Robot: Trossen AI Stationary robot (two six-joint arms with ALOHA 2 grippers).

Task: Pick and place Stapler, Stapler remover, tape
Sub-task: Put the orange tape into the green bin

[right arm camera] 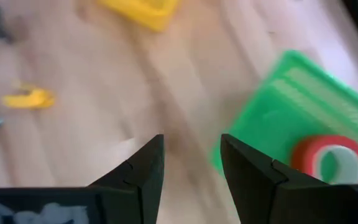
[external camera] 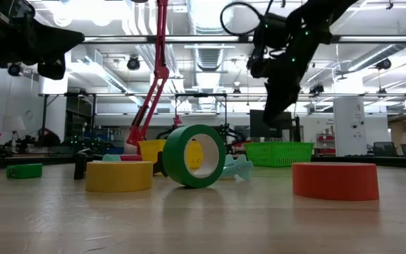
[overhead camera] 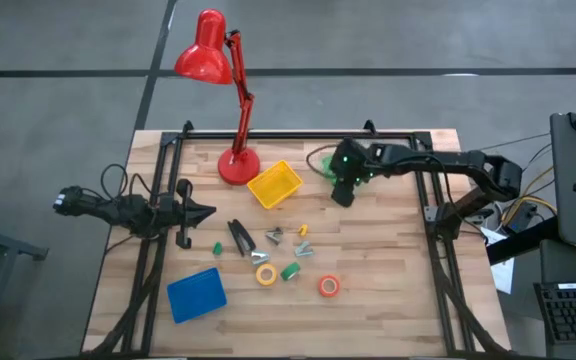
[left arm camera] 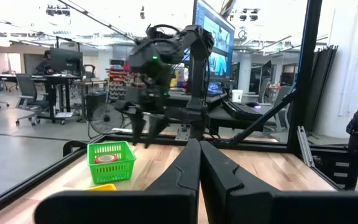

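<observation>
The black stapler (overhead camera: 240, 237) lies flat near the table's middle. Around it lie staple removers, two grey (overhead camera: 274, 236) (overhead camera: 303, 250), one light blue and one yellow (right arm camera: 28, 98). Toward the near edge sit a yellow tape roll (overhead camera: 266, 273), a green roll (external camera: 192, 155) standing on its rim, and an orange roll (external camera: 335, 180) lying flat. A red roll (right arm camera: 331, 158) lies inside the green basket (right arm camera: 291, 106) at the far right. My right gripper (right arm camera: 191, 140) hangs open above the table beside that basket, with nothing between its fingers. My left gripper (left arm camera: 199, 146) waits shut at the left side (overhead camera: 183, 212).
A yellow basket (overhead camera: 275, 185) stands next to the red desk lamp's base (overhead camera: 236, 165) at the far middle. A blue tray (overhead camera: 196, 294) lies near the front left. A small green piece (overhead camera: 217, 248) lies left of the stapler. A black frame (overhead camera: 428, 200) borders the table.
</observation>
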